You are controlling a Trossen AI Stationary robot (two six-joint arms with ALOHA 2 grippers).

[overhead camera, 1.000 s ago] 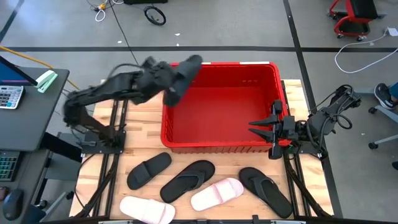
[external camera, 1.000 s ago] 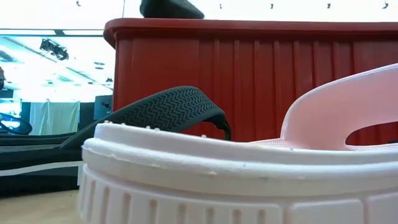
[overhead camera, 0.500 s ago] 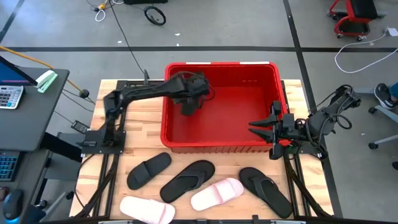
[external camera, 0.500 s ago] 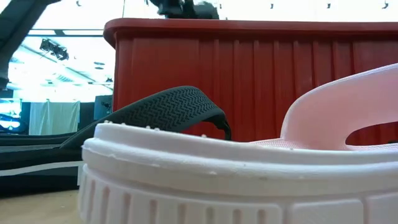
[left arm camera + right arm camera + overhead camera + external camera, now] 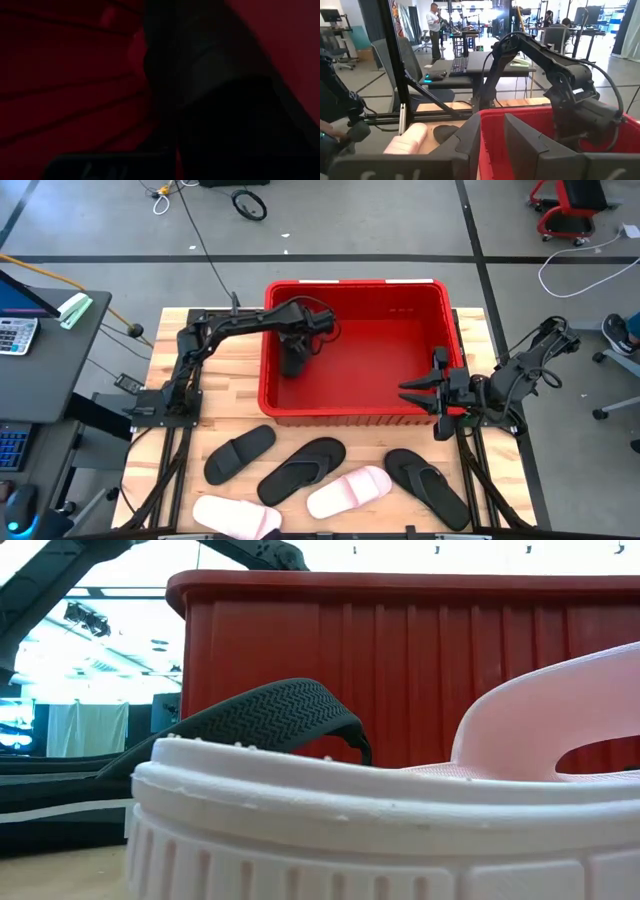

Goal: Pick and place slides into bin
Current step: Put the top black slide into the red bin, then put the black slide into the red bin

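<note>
Left gripper (image 5: 296, 360), pinched on a black slide (image 5: 294, 363), is lowered inside the red bin (image 5: 352, 413); right gripper (image 5: 412, 391) is held spread at the rim.

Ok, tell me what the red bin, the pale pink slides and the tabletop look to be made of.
Red bin: moulded plastic by the look, with slight sheen, ribbed walls and a thick rim.
Pale pink slides: probably soft foam or rubber, matte, with a pitted, ribbed sole edge in the low view.
Tabletop: light wood, seemingly butcher-block, with visible plank strips and grain.
</note>
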